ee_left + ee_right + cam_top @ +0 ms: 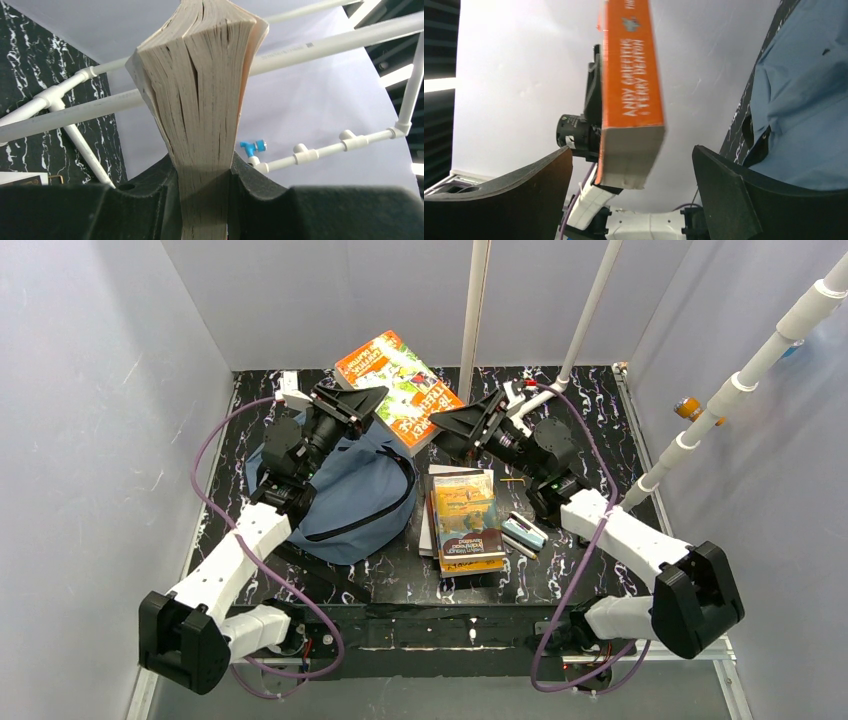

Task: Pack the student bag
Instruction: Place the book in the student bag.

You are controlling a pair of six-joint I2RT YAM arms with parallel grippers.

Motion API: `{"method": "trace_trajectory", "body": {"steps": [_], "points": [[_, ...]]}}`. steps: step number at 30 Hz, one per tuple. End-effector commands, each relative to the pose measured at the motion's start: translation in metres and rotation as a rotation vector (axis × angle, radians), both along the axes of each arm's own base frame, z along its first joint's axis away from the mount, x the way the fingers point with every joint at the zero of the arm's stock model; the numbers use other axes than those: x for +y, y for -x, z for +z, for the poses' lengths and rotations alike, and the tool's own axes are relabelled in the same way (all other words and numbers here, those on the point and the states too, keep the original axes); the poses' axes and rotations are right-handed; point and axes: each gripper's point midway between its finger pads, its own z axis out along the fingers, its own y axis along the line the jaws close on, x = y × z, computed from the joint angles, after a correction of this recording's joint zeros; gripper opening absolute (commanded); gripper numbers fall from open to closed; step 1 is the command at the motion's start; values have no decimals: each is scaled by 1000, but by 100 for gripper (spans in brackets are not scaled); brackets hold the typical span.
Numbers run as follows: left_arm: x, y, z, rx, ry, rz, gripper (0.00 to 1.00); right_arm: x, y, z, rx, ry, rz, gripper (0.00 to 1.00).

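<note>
The student bag [350, 495], slate-blue with dark straps, lies flat at the left centre of the table, and its fabric [804, 100] shows at the right of the right wrist view. A thick orange-covered book [400, 385] is held up above the bag's far edge. My left gripper [365, 405] is shut on the book's page edge [200, 100], with the jaws pressed on both sides [204, 200]. My right gripper [450, 425] stands open at the book's other end. The orange spine [631, 75] sits between its spread fingers [633, 150] without touching them.
A stack of books [465, 520] lies on the black marbled table [570, 570] right of the bag, with small stationery items [523, 533] beside it. White pipes [590, 310] rise at the back and right. Grey walls close in the workspace.
</note>
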Motion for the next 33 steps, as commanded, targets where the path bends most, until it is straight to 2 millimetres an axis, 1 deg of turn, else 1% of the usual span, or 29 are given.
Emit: {"method": "trace_trajectory", "body": {"steps": [1, 3, 6, 9, 11, 12, 13, 14, 15, 16, 17, 18, 19, 20, 21, 22, 23, 24, 26, 27, 29, 31, 32, 33], "points": [[13, 3, 35, -104, 88, 54, 0, 1, -7, 55, -116, -139, -64, 90], [13, 3, 34, -105, 86, 53, 0, 6, -6, 57, -115, -151, -58, 87], [11, 1, 29, -93, 93, 47, 0, 14, -4, 57, -116, -166, -41, 78], [9, 1, 24, -83, 106, 34, 0, 19, -8, 53, -106, -164, -40, 60], [7, 1, 20, -76, 104, 19, 0, 22, -11, 50, -82, -164, -49, 52], [5, 3, 18, -77, 95, 8, 0, 24, -12, 48, -64, -157, -48, 46], [3, 4, 14, -79, 79, -4, 0, 25, -14, 50, -60, -154, -48, 36], [1, 7, 11, -86, 60, -20, 0, 28, -16, 45, -42, -132, -52, 20], [-2, 11, 6, -94, 34, -37, 0, 31, -18, 42, -17, -101, -51, 2], [-5, 15, 0, -97, 6, -58, 1, 33, -20, 34, 15, -60, -53, 1], [-7, 19, -11, -83, -33, -79, 12, 33, -21, 26, 35, -24, -61, 1], [-9, 23, -26, -52, -84, -100, 28, 32, -20, 20, 39, 1, -67, 1], [-9, 29, -43, -14, -145, -123, 46, 29, -19, 15, 32, 17, -80, 1], [-8, 34, -63, 34, -216, -132, 61, 25, -17, 11, 23, 33, -96, 1], [-4, 40, -80, 70, -292, -131, 72, 20, -16, 7, 12, 64, -118, 1], [3, 46, -98, 108, -386, -116, 79, 15, -15, -1, 6, 114, -144, 1], [18, 55, -129, 189, -532, -94, 85, 7, -17, -15, -4, 201, -184, 1], [34, 61, -142, 236, -639, -55, 89, 0, -16, -22, -17, 264, -209, 1], [66, 75, -162, 295, -846, -2, 90, -16, -14, -36, -32, 389, -259, 1], [80, 80, -166, 305, -933, 25, 91, -24, -11, -42, -39, 443, -276, 1], [97, 85, -172, 292, -1069, 36, 91, -39, -4, -53, -59, 530, -290, 1], [101, 88, -178, 266, -1166, -12, 90, -52, 1, -67, -54, 619, -309, 1], [101, 87, -181, 255, -1201, -38, 90, -54, 5, -69, -65, 640, -295, 1], [96, 89, -184, 231, -1226, -84, 90, -56, 8, -69, -84, 654, -281, 1]]}}
